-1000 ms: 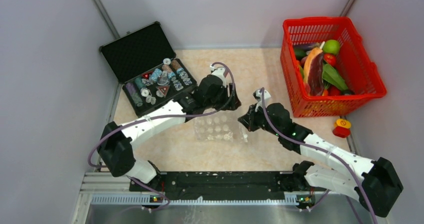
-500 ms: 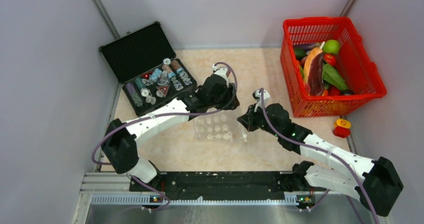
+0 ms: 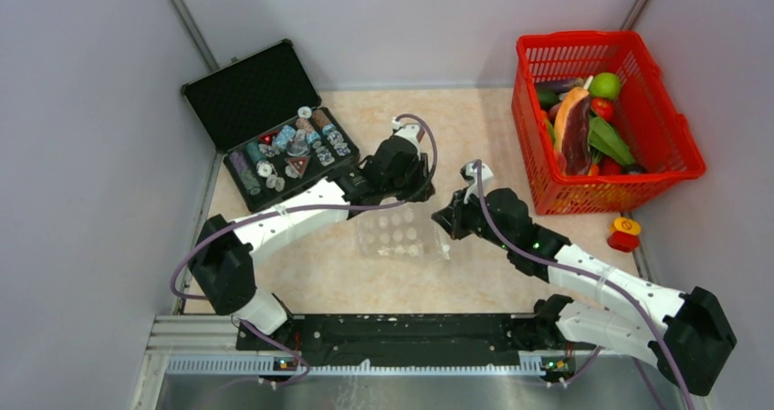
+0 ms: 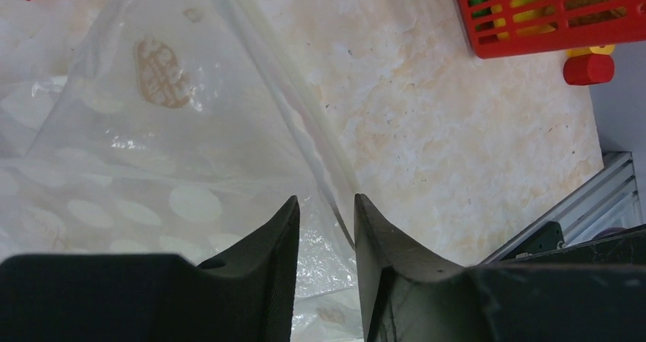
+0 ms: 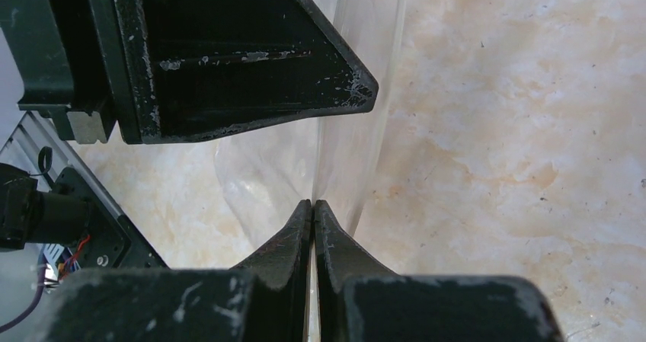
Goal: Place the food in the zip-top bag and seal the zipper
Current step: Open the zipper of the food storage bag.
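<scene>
The clear zip-top bag is held up above the table between my two arms. My right gripper is shut on its right edge, and in the right wrist view a thin film of the bag runs out from the pressed tips. My left gripper is at the bag's far right corner. Its jaws stand a finger-width apart, with the whitish zipper and crinkled plastic passing between them. The food is piled in the red basket.
An open black case of small bottles and discs sits at the far left. A red and yellow toy piece lies in front of the basket. The left gripper's black body fills the upper left of the right wrist view.
My left gripper's jaws have narrowed around the bag's zipper edge, and the left arm has shifted slightly away from me. The right gripper has stayed shut on the bag.
</scene>
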Controlling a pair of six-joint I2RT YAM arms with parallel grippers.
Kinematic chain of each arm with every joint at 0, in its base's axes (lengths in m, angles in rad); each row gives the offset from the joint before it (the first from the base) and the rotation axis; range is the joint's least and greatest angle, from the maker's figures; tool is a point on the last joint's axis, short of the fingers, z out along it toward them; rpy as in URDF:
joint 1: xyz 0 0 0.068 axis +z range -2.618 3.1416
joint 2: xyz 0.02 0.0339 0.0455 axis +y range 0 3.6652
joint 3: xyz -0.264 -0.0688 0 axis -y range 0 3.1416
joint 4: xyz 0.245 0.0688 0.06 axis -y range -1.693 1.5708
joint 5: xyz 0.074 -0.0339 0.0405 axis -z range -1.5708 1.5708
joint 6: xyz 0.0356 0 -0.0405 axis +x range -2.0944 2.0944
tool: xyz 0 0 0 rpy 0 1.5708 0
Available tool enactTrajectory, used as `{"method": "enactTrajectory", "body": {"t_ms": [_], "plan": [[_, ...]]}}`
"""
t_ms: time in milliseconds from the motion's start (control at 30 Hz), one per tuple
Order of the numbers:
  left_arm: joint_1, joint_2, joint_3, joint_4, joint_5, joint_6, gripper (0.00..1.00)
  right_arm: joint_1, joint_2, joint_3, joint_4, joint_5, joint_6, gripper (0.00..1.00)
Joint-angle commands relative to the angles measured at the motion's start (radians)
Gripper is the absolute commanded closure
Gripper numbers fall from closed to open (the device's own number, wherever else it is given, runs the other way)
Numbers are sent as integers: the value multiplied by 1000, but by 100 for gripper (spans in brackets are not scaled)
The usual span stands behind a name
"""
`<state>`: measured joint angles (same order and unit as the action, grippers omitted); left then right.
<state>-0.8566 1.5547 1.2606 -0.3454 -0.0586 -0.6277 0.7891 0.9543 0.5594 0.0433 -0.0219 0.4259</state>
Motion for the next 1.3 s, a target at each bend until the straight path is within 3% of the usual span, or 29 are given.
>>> {"method": "enactTrajectory", "body": {"t_ms": [0, 167, 400, 600, 733, 933, 1267], "plan": [[-7, -11, 34, 4, -16, 22, 69, 15, -22, 42, 34, 14, -14, 100], [-8, -11, 30, -3, -22, 25, 78, 16, -26, 40, 41, 8, -13, 100], [-7, -12, 27, -3, -19, 29, 100, 15, -26, 32, 50, 1, -9, 100], [-7, -22, 14, -7, -17, 43, 100, 16, -39, 27, 44, 2, 31, 94], [-7, -49, -6, -4, -18, 59, 100, 14, -72, 59, -19, 90, 36, 71], [-7, -79, -27, 7, -3, 74, 100, 0, -67, 90, -82, 139, 80, 67], [-9, -87, -34, 11, 34, 79, 100, -2, 53, 71, 55, 41, 188, 67]]}}
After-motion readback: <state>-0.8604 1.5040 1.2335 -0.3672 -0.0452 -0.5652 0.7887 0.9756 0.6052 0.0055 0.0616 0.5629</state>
